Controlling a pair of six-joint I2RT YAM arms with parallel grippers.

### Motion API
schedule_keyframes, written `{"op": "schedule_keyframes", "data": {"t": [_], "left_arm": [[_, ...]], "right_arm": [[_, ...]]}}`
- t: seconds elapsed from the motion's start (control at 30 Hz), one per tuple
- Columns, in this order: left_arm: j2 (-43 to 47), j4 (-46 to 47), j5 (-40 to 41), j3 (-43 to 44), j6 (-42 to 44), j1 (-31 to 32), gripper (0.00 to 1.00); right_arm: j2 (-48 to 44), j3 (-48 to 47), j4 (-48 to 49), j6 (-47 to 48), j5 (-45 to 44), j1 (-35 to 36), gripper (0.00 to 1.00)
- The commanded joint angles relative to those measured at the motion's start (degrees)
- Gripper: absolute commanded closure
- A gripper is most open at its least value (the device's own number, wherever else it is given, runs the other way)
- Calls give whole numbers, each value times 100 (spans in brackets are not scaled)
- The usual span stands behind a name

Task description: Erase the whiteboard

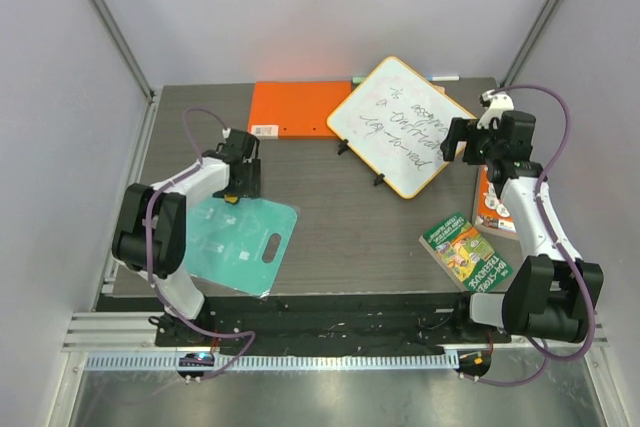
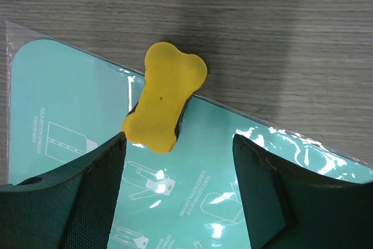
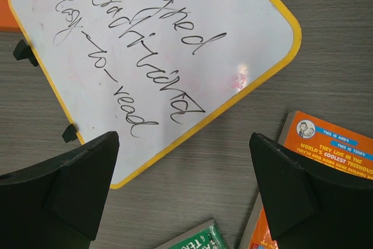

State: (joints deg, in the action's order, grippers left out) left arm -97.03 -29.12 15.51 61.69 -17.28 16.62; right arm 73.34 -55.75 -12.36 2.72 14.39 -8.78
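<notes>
Left gripper released; yellow bone-shaped eraser lies just ahead, near left finger, on teal packet edge; right gripper spread above whiteboard; I see handwriting present.

Counter is matt grey woodgrain, whiteboard smooth and glossy, teal card in shiny clear plastic, yellow bone-shaped block looks matt.

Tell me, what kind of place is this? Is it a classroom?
Probably a robot test booth, not a classroom: plain grey walls box in one small table, a left arm and a right arm are bolted at its near edge, and the whiteboard and a green book lie out like practice things.
</notes>
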Motion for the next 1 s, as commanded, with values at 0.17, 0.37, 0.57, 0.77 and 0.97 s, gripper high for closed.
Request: {"op": "schedule_keyframes", "data": {"t": [0.17,0.37,0.57,0.77,0.97], "left_arm": [[-8,565,-425,54,111,-432,24],[-359,627,-759,291,146,-607,30],[-623,645,-1217,475,146,-722,38],[-817,557,-1164,625,181,-730,48],[-720,592,-1190,572,146,-730,88]], "right_arm": [[-294,-130,58,35,705,-142,0],[-321,-68,102,35,758,-212,0],[-241,-77,102,18,767,-265,0],[-233,-94,102,35,775,-274,0],[-259,-86,111,88,732,-291,1]]}}
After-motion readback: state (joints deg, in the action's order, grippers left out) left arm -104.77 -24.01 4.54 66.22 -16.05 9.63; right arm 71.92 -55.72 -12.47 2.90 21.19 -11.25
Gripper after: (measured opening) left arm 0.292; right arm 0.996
